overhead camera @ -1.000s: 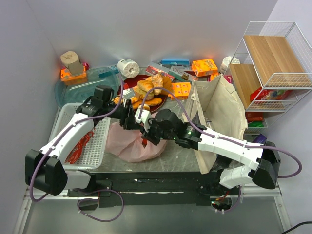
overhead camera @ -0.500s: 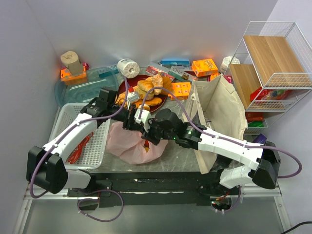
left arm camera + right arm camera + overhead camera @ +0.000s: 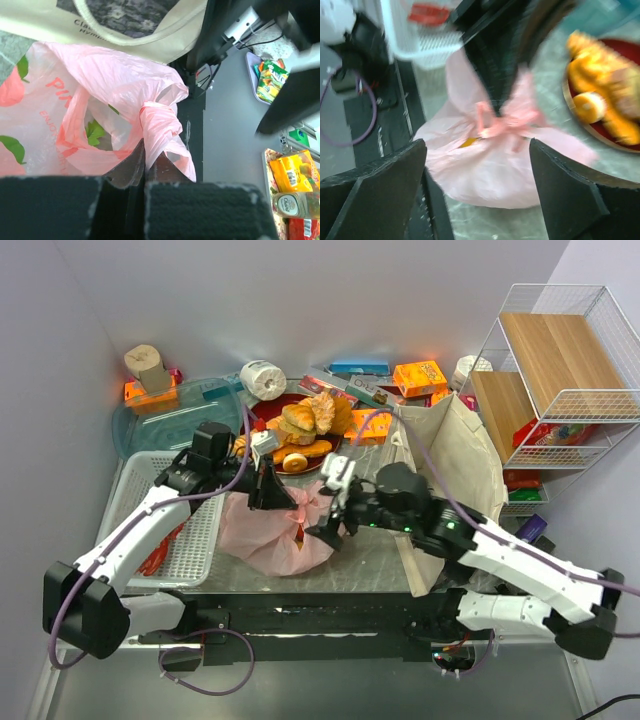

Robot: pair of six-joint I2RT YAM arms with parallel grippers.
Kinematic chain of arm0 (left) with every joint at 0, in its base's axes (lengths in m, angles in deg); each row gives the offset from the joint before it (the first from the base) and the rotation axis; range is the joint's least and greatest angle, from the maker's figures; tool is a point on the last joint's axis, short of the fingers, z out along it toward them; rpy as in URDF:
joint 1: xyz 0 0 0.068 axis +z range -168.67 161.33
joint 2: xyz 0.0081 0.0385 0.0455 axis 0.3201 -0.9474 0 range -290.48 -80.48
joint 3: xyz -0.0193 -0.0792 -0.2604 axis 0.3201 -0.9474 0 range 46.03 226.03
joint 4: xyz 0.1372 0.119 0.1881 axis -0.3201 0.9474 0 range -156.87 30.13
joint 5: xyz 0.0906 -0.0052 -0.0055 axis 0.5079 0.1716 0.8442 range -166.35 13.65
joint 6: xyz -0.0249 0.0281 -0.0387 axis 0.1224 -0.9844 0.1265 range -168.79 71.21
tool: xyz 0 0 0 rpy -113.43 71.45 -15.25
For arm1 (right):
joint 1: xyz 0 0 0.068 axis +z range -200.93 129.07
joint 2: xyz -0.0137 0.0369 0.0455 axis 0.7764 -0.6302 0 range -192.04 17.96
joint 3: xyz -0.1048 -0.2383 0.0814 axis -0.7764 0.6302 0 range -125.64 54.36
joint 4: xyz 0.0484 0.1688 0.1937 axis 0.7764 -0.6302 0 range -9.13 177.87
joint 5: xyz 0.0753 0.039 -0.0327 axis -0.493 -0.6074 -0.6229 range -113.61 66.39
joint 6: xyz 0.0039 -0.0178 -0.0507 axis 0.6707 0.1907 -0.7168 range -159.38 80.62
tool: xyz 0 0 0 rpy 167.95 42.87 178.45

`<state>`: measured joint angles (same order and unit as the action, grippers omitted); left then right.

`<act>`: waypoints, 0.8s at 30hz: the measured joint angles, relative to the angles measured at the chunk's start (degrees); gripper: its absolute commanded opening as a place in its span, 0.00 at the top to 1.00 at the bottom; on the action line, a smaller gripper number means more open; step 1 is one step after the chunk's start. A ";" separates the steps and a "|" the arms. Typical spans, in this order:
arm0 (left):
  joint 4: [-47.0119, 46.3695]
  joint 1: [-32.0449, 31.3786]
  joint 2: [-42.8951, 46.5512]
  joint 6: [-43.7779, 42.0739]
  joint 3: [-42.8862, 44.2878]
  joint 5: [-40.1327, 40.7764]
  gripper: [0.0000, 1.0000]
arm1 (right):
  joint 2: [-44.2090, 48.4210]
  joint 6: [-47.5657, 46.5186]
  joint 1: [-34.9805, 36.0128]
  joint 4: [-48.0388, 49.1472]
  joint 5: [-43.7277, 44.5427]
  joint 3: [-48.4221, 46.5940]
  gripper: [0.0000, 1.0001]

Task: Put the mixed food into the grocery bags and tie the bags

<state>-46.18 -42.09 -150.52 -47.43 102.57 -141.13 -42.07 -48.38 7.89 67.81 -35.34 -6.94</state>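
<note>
The pink plastic grocery bag (image 3: 275,532) lies on the table in front of the arms, its handles twisted into a knot (image 3: 157,124). My left gripper (image 3: 273,498) is shut on a strip of pink handle (image 3: 150,160) just below that knot. My right gripper (image 3: 335,508) hangs open at the right side of the bag's top; its view shows the bag (image 3: 490,172) between the wide fingers (image 3: 380,195). Something yellow (image 3: 470,143) shows through the plastic. The beige canvas tote (image 3: 450,465) stands open at the right.
A red plate of breads (image 3: 305,430) sits behind the pink bag. A white basket (image 3: 205,530) holding a red item is at the left, a clear tub (image 3: 170,415) behind it. Boxes line the back wall; a wire shelf (image 3: 560,370) stands at the right.
My right gripper let go of the pink bag, opened wide and drew back to the right. My left gripper shut on the bag's handle and stayed by the knot.
</note>
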 measured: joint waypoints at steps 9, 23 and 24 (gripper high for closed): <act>-1.66 0.02 1.25 1.29 -0.52 -2.97 0.99 | -0.98 -1.40 -5.75 2.95 -0.85 1.09 0.07; -8.07 0.09 3.34 6.12 -3.72 -2.86 0.99 | -7.74 1.86 -4.59 9.77 -4.35 7.67 0.32; -8.46 0.11 3.41 6.47 -3.87 -2.86 0.99 | -8.11 2.34 -4.59 10.27 -3.56 7.91 0.44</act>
<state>-54.64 -41.98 -147.11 -40.96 98.70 -143.99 -50.17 -46.04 3.30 78.08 -38.90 0.97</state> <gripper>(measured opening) 0.036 0.783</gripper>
